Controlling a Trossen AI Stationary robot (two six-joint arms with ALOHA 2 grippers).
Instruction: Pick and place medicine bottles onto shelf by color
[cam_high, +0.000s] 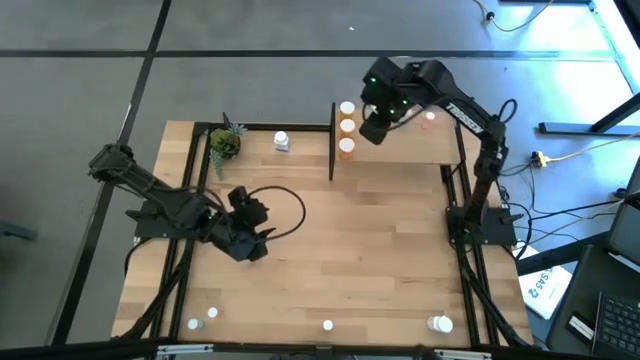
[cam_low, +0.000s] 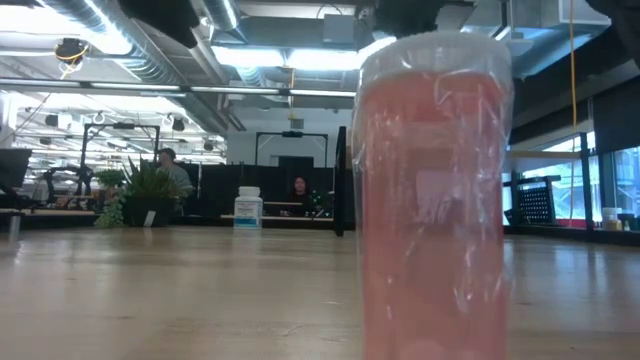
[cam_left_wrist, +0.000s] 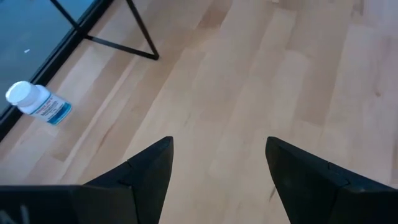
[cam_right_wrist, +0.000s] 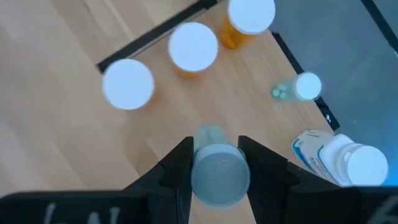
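Observation:
The shelf stands at the table's far right. Three orange bottles with white caps stand upright in a row along its left edge; they also show in the right wrist view. My right gripper hovers over the shelf just right of that row, shut on a green-bodied bottle with a pale cap. My left gripper is open and empty above the table's left middle, as its wrist view shows. A pinkish-red bottle stands close before the low camera. My right gripper pinches the green bottle between its two fingers at its upper part, just under the cap. The fingers point down from above. The bottle sits upright, cap up; whether its base touches the shelf board I cannot tell.
A white bottle and a potted plant sit near the far edge, left of the shelf. A small green bottle is on the shelf. Several bottles sit along the near edge. A white bottle stands by the table's edge.

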